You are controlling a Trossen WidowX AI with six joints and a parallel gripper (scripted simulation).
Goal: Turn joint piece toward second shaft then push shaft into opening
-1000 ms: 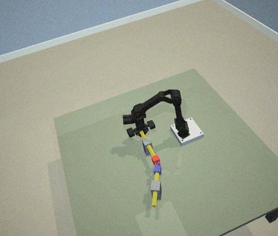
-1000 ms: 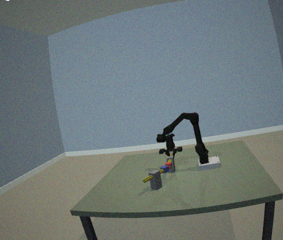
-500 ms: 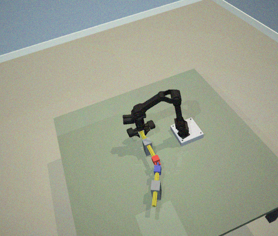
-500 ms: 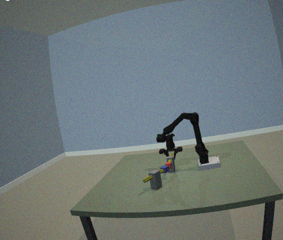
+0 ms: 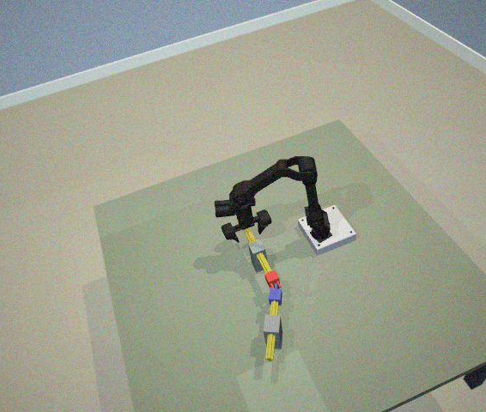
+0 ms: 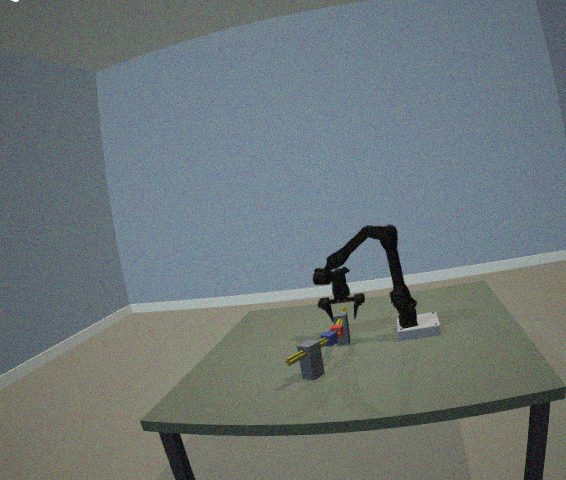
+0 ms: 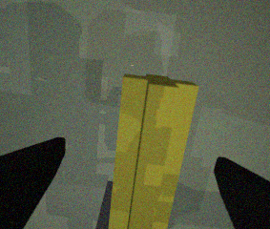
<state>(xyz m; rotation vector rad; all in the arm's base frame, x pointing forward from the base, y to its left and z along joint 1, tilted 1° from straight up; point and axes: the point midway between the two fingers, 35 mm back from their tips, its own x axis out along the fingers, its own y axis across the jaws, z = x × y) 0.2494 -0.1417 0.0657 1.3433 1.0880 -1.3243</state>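
My gripper (image 5: pixel 249 235) (image 6: pixel 344 317) (image 7: pixel 140 154) is open, one finger on each side of the free end of the second yellow shaft (image 5: pixel 264 263) (image 7: pixel 163 143). Gaps show on both sides of that shaft in the wrist view. The shaft runs through the rear grey block (image 5: pixel 257 248) (image 6: pixel 345 335) to the red joint piece (image 5: pixel 271 277) (image 6: pixel 336 328). The red piece lines up with it and meets the blue piece (image 5: pixel 275 295) (image 6: pixel 329 338). The fixed yellow shaft (image 5: pixel 270 348) (image 6: pixel 294 357) runs through the front grey block (image 5: pixel 272 325) (image 6: pixel 311 361). The depth inside the red piece is hidden.
The arm's white base plate (image 5: pixel 341 228) (image 6: pixel 417 330) stands right of the rear block on the green table (image 5: pixel 367 301) (image 6: pixel 402 382). The arm arches from it over to the shaft's far end. The table's front edge shows in the exterior view.
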